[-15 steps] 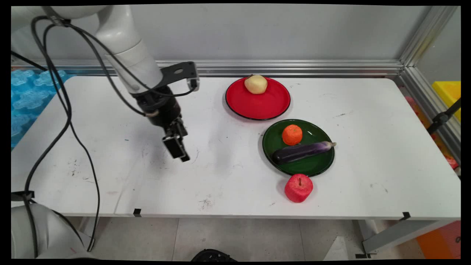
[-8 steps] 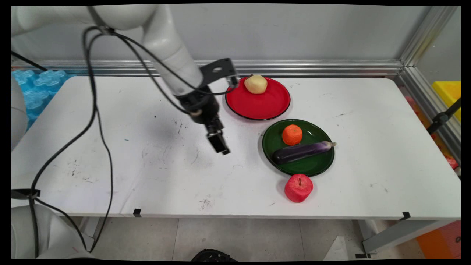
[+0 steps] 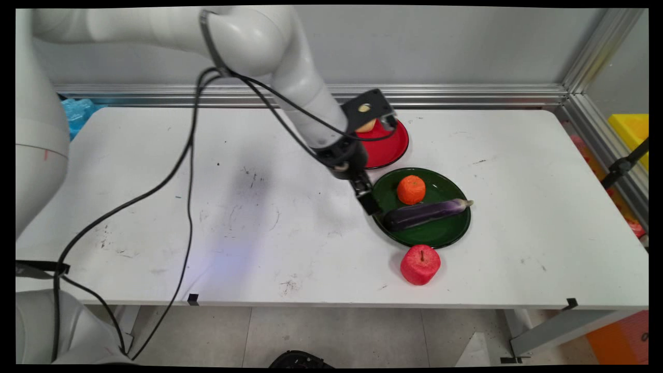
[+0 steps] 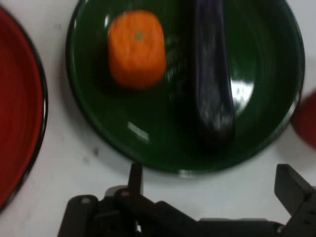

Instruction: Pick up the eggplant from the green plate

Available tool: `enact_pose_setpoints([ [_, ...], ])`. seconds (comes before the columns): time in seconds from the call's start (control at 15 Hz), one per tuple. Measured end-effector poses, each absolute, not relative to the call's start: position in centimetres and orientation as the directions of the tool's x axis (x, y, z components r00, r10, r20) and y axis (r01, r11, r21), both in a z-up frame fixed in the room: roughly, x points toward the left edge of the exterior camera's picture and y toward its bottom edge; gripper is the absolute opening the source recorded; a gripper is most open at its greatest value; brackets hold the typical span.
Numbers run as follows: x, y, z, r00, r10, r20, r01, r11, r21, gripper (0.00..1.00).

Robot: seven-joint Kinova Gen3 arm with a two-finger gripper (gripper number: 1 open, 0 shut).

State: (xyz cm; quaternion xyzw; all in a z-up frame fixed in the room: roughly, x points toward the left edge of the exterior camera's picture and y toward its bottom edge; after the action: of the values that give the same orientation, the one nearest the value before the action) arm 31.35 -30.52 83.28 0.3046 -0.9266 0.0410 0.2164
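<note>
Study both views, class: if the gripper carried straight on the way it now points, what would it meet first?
Most likely the green plate, at its near rim, with the eggplant just beyond. The gripper is open and hangs just short of that rim. Its height above the table is hard to judge.

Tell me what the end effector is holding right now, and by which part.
Nothing. The end effector is open and empty, hanging at the near rim of the green plate, beside the eggplant.
</note>
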Motion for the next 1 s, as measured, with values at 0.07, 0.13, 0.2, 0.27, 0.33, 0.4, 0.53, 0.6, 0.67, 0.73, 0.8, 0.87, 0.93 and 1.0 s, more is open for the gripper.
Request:
enact_pose_setpoints([
  [0.07,30.5,-30.9,82.7,-0.713,-0.548,0.437,-0.587,0.808,0.056,1.0],
  [0.13,29.7,-31.3,82.2,-0.706,-0.549,0.447,-0.59,0.805,0.057,1.0],
  [0.2,29.2,-31.5,81.8,-0.702,-0.55,0.453,-0.592,0.804,0.058,1.0],
  [0.27,28.5,-31.7,81.3,-0.696,-0.551,0.46,-0.595,0.801,0.059,1.0],
  [0.33,27.9,-31.9,80.8,-0.691,-0.553,0.466,-0.599,0.799,0.061,1.0],
  [0.4,27.3,-32.0,80.2,-0.685,-0.556,0.471,-0.603,0.796,0.063,1.0],
  [0.53,26.3,-32.3,79.2,-0.675,-0.561,0.479,-0.611,0.789,0.064,1.0],
  [0.6,25.9,-32.4,78.6,-0.671,-0.565,0.481,-0.616,0.785,0.063,1.0],
  [0.67,25.6,-32.5,78.2,-0.667,-0.568,0.482,-0.62,0.782,0.063,1.0],
  [0.73,25.3,-32.6,77.7,-0.663,-0.572,0.482,-0.626,0.778,0.062,1.0],
  [0.8,25.1,-32.7,77.2,-0.66,-0.577,0.482,-0.631,0.774,0.062,1.0],
  [0.87,24.9,-32.7,76.8,-0.657,-0.58,0.481,-0.634,0.77,0.062,1.0],
  [0.93,24.8,-32.8,76.6,-0.656,-0.583,0.48,-0.637,0.768,0.063,1.0],
  [1.0,24.7,-32.7,76.2,-0.654,-0.586,0.478,-0.64,0.766,0.064,0.0],
])
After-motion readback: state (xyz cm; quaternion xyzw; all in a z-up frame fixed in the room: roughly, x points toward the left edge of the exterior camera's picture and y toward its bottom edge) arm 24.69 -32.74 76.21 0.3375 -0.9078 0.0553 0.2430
